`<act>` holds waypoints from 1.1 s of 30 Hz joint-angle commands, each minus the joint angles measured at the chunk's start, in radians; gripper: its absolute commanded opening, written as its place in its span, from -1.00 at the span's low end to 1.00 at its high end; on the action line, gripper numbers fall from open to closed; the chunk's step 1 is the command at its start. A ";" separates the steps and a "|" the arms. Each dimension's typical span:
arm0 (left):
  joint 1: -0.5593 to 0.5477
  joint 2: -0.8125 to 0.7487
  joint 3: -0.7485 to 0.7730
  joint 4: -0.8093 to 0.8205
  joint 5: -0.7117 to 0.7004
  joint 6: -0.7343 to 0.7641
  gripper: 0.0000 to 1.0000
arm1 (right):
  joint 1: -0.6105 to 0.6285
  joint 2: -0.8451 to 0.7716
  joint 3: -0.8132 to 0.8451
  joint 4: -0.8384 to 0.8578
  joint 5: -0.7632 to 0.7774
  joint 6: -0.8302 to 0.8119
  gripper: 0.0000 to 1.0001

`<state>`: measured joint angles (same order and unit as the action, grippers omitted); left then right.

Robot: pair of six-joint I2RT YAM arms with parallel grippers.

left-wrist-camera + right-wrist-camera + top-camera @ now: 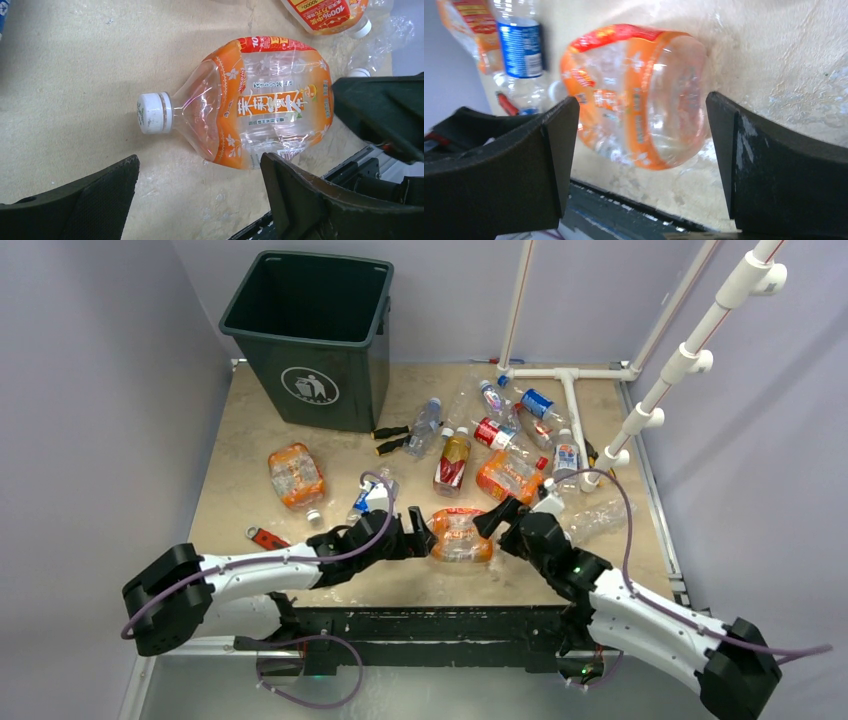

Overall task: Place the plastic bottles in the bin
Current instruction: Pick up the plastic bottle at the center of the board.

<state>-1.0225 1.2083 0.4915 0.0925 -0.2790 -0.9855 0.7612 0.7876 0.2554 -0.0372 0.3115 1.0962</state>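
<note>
Bottles [510,440] lay scattered, bin [310,335] looked empty; left gripper [422,537] and right gripper [500,520] gaped either side of an orange one [460,535], grabbing nothing.

Arms: we saw white shells on the left arm [255,573] and the right arm [640,615], with black joints and bases.
Fingers: the left gripper [200,165] and the right gripper [641,102] had matte black wedges (the pads [100,200] looked finely textured).
Cables: we noted a thin purple cable [330,688] looping at each arm.
</note>
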 commanded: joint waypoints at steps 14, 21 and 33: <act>-0.004 -0.130 -0.127 0.080 0.033 -0.050 0.40 | -0.006 0.181 0.267 0.072 0.154 -0.330 0.22; -0.004 -0.059 -0.125 0.151 0.068 -0.044 0.31 | -0.020 0.330 0.268 0.140 0.157 -0.351 0.19; -0.002 0.094 -0.005 0.164 0.014 -0.008 0.23 | -0.018 0.211 0.070 0.234 -0.027 -0.227 0.16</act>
<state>-1.0225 1.2835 0.4217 0.2173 -0.2195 -1.0103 0.7452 1.0592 0.3866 0.1455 0.3717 0.8116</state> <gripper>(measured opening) 0.619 0.583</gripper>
